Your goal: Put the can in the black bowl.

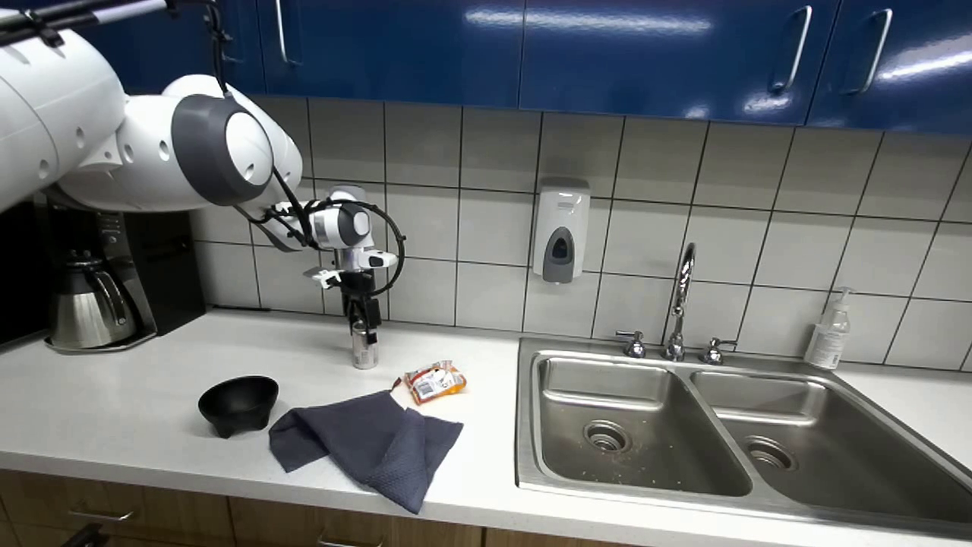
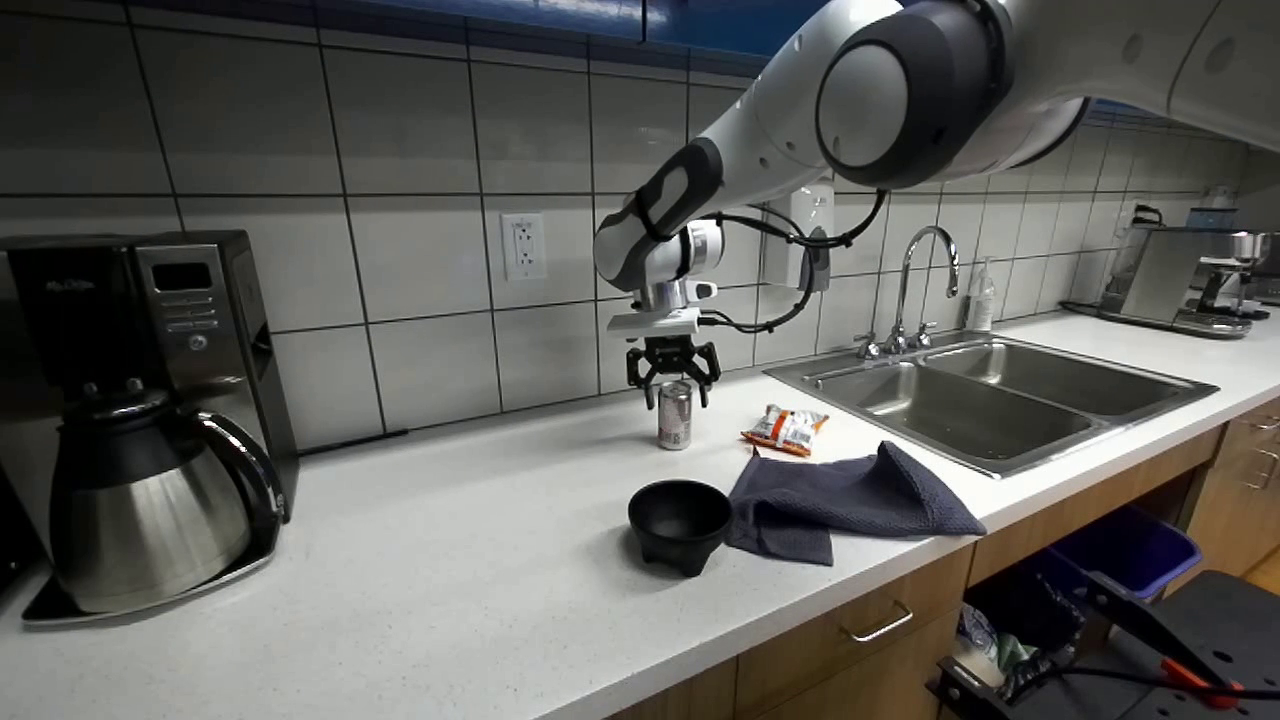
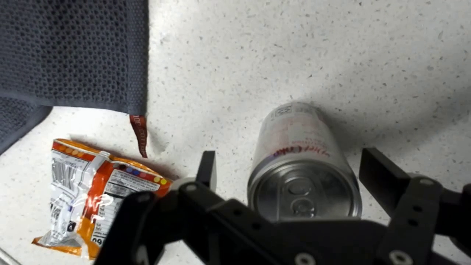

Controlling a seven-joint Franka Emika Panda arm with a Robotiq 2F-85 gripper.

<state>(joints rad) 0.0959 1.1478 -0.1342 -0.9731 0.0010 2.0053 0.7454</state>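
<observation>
On the tabletop (image 2: pixel 450 560), the can (image 3: pixel 300 158), lettered "Diet Coke", stands upright between the wide-spread fingers (image 3: pixel 382 176) of the gripper (image 2: pixel 677 402), apart from the black bowl (image 2: pixel 680 525); tag (image 3: pixel 139 134) on towel (image 3: pixel 73 55) reads "COTTON", packet (image 3: pixel 98 193) bears barcode (image 3: pixel 64 173).

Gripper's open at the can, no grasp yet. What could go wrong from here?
Off-centre grasp: in the wrist view the can appears nearer one side of the gripper, so closing might nudge or tip it.
Poor fit: the can looks tall for the black bowl, so it may topple out once released.
</observation>
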